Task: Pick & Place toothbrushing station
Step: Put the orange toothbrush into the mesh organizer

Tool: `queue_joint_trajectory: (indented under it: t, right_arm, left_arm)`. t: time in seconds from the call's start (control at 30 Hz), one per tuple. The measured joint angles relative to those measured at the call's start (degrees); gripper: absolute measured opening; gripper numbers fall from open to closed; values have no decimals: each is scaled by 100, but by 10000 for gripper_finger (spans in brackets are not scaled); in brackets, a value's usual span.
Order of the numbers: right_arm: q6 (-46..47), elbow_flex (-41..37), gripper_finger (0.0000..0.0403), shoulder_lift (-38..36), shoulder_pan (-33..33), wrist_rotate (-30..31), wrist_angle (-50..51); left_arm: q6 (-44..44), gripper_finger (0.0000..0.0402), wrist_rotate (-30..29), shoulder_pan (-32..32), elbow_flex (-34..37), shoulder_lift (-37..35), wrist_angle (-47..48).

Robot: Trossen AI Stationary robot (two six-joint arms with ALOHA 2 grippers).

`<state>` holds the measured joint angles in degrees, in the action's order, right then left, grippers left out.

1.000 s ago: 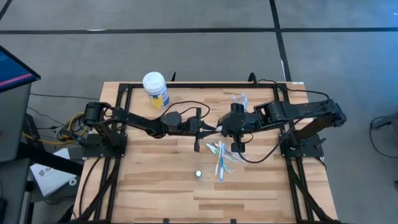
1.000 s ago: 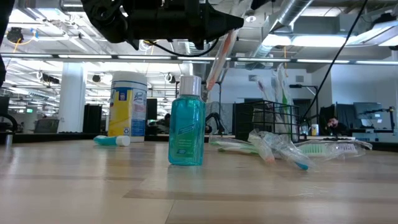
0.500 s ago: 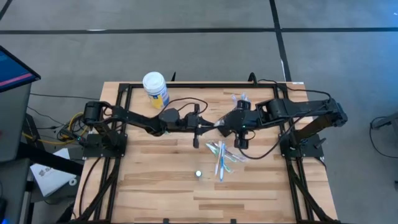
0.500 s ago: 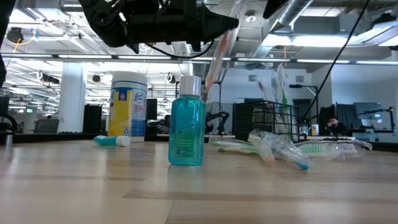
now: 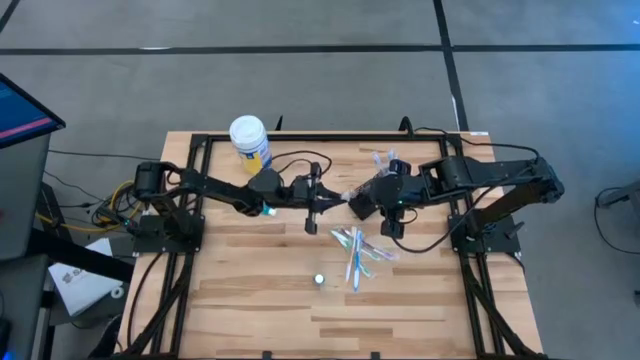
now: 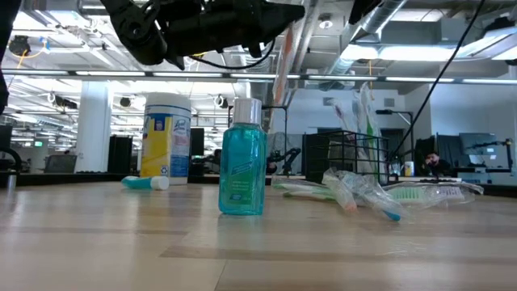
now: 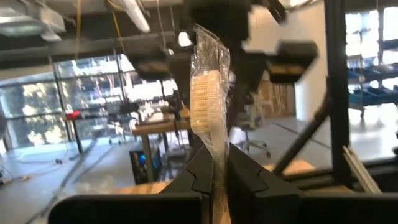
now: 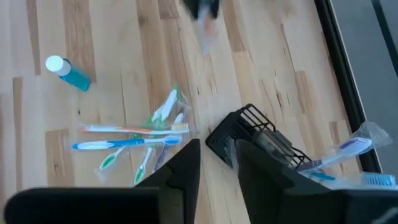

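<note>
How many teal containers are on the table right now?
2. An upright teal bottle stands mid-table, nearest the low camera. A small teal tube lies on its side beside the yellow-and-blue jar. No other shows.

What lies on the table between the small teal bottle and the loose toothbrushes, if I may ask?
Nothing: in the high view, bare table separates the teal bottle from the toothbrushes.

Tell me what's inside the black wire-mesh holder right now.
In the right wrist view, the wire-mesh holder contains clear-wrapped toothbrushes whose blue-and-white ends stick out past its rim. How many there are, and what sits at the bottom, is hidden by mesh and wrapping.
</note>
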<state>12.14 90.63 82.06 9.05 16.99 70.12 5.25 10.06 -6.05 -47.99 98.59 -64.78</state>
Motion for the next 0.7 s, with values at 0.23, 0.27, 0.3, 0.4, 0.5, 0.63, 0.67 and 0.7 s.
queue_joint_trajectory:
  t: [0.23, 0.27, 0.3, 0.4, 0.5, 0.63, 0.67, 0.7]
  right_arm:
    - [183, 0, 108, 16, 297, 26, 32]
    - [222, 0, 108, 16, 355, 95, 32]
    - [256, 0, 107, 16, 422, 164, 37]
    - [327, 0, 107, 16, 602, 418, 97]
    - [493, 0, 107, 16, 758, 584, 199]
    - [808, 0, 107, 16, 941, 847, 505]
    - [922, 0, 108, 16, 992, 970, 617]
    - [1040, 0, 108, 16, 1046, 1074, 736]
  left_arm:
    - [-425, 6, 364, -354, 0, 149, -711]
    - [-507, 6, 405, -385, 0, 210, -854]
    - [-561, 6, 447, -407, -1, 296, -1037]
    - [-780, 6, 602, -473, -13, 631, -1563]
    - [-1049, 6, 703, -541, -203, 1006, -1902]
    - [-1402, 7, 901, -570, -720, 1494, -2032]
    - [-1436, 7, 933, -572, -834, 1596, -2032]
    - [-1462, 7, 936, -571, -934, 1681, -2031]
